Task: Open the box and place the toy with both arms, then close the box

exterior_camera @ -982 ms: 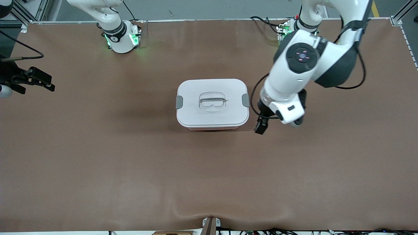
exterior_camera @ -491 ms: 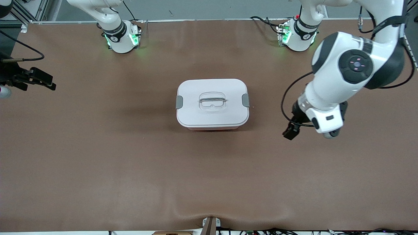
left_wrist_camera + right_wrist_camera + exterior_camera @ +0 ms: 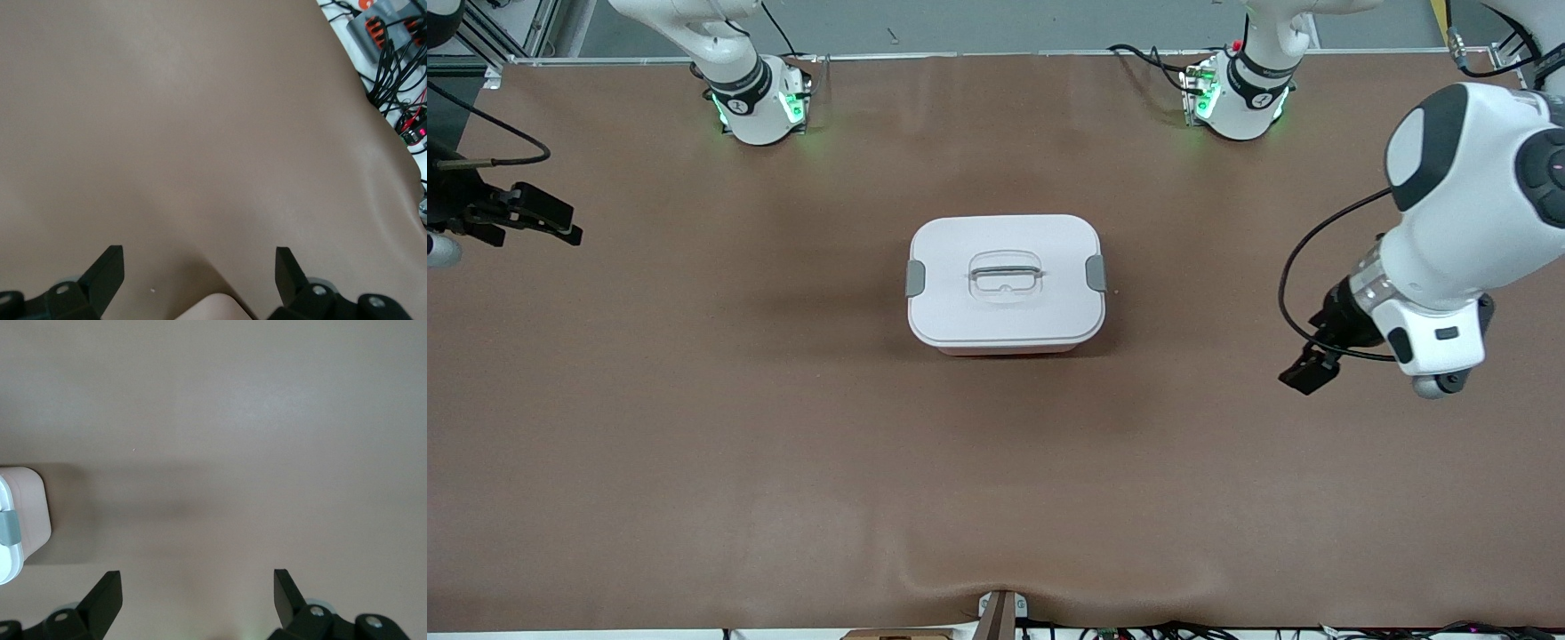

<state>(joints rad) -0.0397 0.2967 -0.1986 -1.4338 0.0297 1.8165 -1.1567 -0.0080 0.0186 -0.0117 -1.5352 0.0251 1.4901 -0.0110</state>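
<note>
Front view, and the box (image 3: 1006,283) sits at the middle of the brown table (image 3: 783,444) with its white lid (image 3: 1005,258) on, a grey clip (image 3: 915,278) at each end and the recessed handle (image 3: 1006,275) on top. The toy is not in sight. The left gripper (image 3: 1303,372) hangs over bare table toward the left arm's end, well apart from the box — its wrist view shows the fingers (image 3: 107,270) spread wide, nothing between them. The right gripper (image 3: 534,218) hovers at the right arm's end of the table, fingers (image 3: 105,595) likewise apart and empty, one end of the box just in its wrist view.
</note>
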